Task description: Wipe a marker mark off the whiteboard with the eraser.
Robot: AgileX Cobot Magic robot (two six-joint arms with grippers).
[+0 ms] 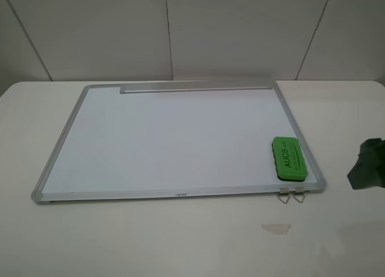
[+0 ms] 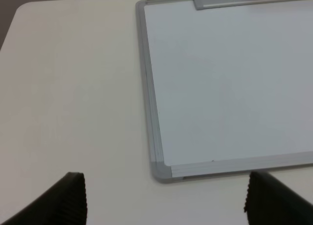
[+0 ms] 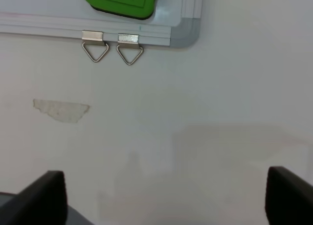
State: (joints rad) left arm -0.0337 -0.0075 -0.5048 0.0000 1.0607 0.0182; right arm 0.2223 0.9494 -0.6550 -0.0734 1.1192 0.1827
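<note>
The whiteboard (image 1: 174, 138) lies flat on the white table, with its grey tray strip (image 1: 195, 87) on the far edge and two metal clips (image 1: 290, 196) at the near right. The green eraser (image 1: 289, 159) rests on the board's near right corner, lettering up. I see no marker mark on the white surface. My right gripper (image 3: 166, 200) hovers open over bare table just in front of the clips (image 3: 112, 48) and eraser (image 3: 122, 1); its dark body (image 1: 367, 165) shows at the right edge. My left gripper (image 2: 166, 205) is open by the board's near left corner (image 2: 161, 170).
A pale scuffed patch (image 1: 275, 229) marks the table in front of the clips, also seen as the patch (image 3: 61, 110) in the right wrist view. Bare table runs left of the board to its rounded corner (image 2: 19, 12). Grey wall panels stand behind.
</note>
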